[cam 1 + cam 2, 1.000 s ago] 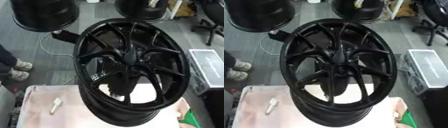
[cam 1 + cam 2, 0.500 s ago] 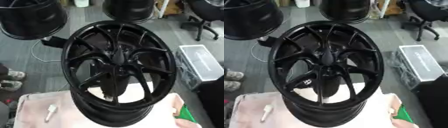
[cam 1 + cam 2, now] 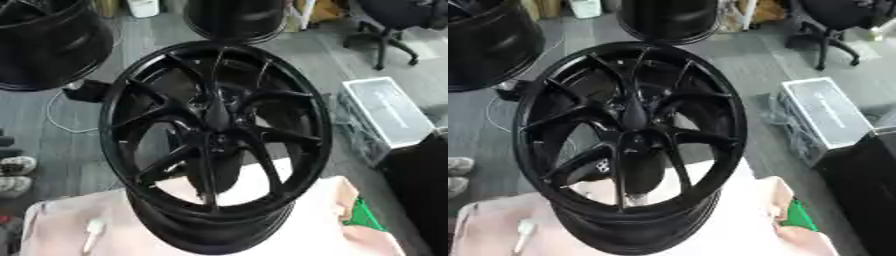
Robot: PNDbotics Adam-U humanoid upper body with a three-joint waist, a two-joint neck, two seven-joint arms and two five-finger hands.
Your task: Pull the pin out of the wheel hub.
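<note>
A large black wheel hub (image 3: 216, 140) lies face up in the middle of the scene, its curved spokes meeting at a dark centre. Its lower rim is held up above a table covered with a pale pink cloth (image 3: 311, 220). Neither robot hand appears in either eye view, so nothing shows whether they are open, closed or holding anything. No pin can be made out at the dark, blurred centre of the hub. A small whitish stick-shaped object (image 3: 91, 234) lies on the cloth at the lower left, apart from the wheel; what it is cannot be told. A green object (image 3: 800, 216) shows at the cloth's right edge, partly hidden.
</note>
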